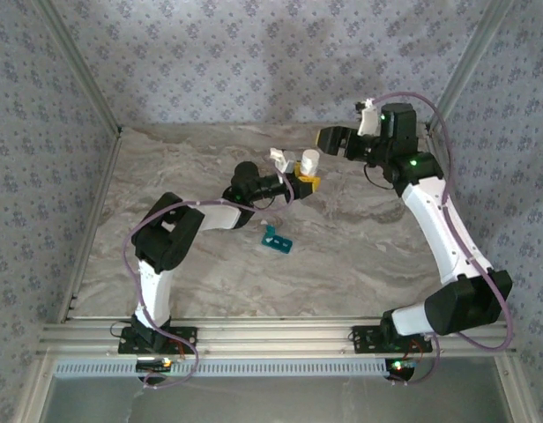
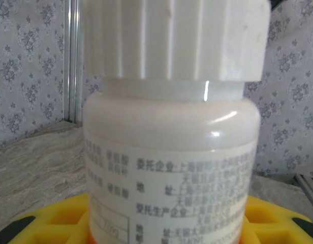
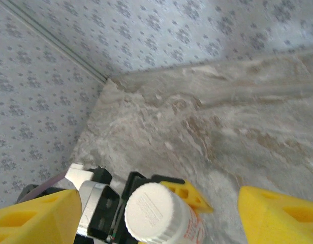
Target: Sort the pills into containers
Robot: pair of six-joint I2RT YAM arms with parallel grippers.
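Teal-blue plastic compartment strip (image 1: 277, 239) lying on marble table (image 1: 360, 256), near left gripper (image 1: 304, 182) on its base side, left gripper clamping upright white plastic bottle (image 1: 308, 163), right gripper (image 1: 331, 141) spread open, farther from strip

One bottle (image 1: 308, 163), one teal strip (image 1: 278, 240)

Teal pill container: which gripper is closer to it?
Left. The left gripper, holding the white bottle, is just beyond the container; the right gripper is farther back, to the right.
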